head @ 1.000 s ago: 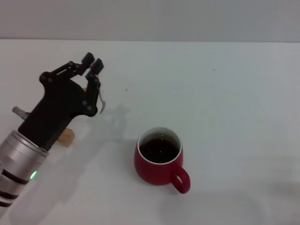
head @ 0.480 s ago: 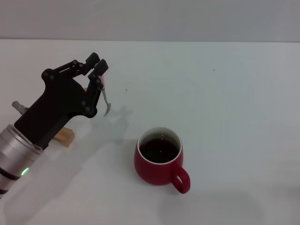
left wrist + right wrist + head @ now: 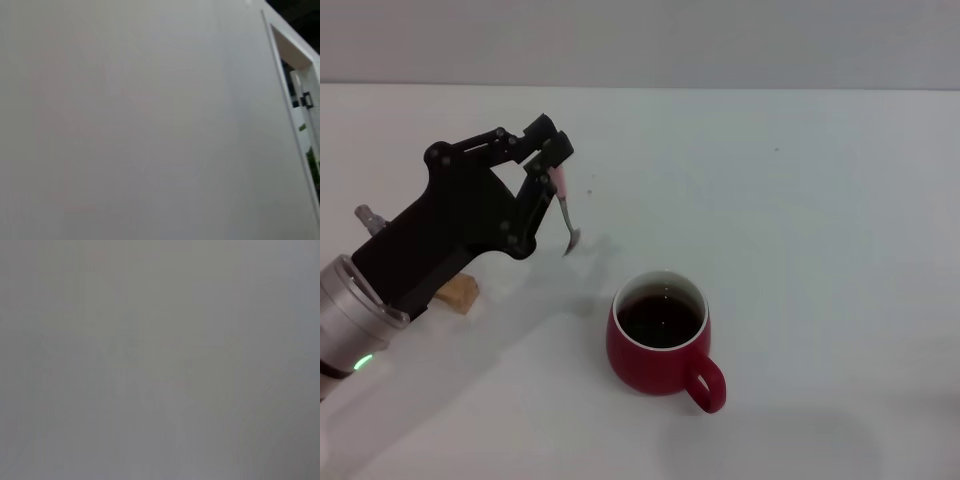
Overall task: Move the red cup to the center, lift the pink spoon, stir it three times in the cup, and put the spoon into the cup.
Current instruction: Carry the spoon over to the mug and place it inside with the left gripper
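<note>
A: In the head view, where is the left gripper [image 3: 553, 152]?

B: At about ten o'clock from the red cup [image 3: 658, 343], raised off the white table [image 3: 800, 220]. Its fingers are pinched narrow on the pale handle of the pink spoon [image 3: 565, 205], which hangs nearly upright with the grey bowl pointing down, clear of the cup and apart from its rim.

A: And the cup itself?

B: It stands upright near the middle of the table, handle turned towards five o'clock, dark inside. A tan wooden block [image 3: 457, 293] lies at nine o'clock from it, half hidden under the arm.

A: The left wrist view?

B: Mostly a plain pale surface; no fingers, spoon or cup show there.

A: The right wrist view?

B: A flat grey blur, nothing to make out. The right gripper appears in no view, so its fingers cannot be told.
</note>
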Tool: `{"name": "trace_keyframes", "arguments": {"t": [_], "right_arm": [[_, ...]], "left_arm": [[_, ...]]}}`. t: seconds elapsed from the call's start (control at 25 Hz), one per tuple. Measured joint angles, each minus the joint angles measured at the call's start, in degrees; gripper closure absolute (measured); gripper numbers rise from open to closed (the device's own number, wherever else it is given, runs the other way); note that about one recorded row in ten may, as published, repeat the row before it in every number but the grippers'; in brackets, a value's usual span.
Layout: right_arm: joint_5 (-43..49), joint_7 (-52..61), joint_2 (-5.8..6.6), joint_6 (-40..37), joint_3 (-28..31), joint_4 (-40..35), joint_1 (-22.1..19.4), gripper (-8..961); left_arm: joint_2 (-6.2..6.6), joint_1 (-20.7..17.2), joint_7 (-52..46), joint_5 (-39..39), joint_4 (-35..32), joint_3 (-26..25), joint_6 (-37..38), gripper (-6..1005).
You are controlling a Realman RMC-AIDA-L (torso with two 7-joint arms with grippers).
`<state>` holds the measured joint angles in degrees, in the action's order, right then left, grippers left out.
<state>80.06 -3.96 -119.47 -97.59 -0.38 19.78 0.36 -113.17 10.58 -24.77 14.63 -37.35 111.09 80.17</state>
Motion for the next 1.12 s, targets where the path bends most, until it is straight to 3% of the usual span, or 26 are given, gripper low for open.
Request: {"name": "trace_keyframes", "arguments": {"t": [0.28, 1.12], "right_arm": [[0.0, -0.2, -0.12, -0.1, -0.1, 0.2, -0.1, 536], [0.0, -0.7, -0.15, 0.2, 0.0, 0.0, 0.2, 539]], "left_arm": [[-0.05, -0.1, -3.6, 5.9, -1.6, -3.3, 1.0, 871], [-0.66, -0.7, -6.9, 9.4, -3.1, -3.9, 4.0, 870]]}}
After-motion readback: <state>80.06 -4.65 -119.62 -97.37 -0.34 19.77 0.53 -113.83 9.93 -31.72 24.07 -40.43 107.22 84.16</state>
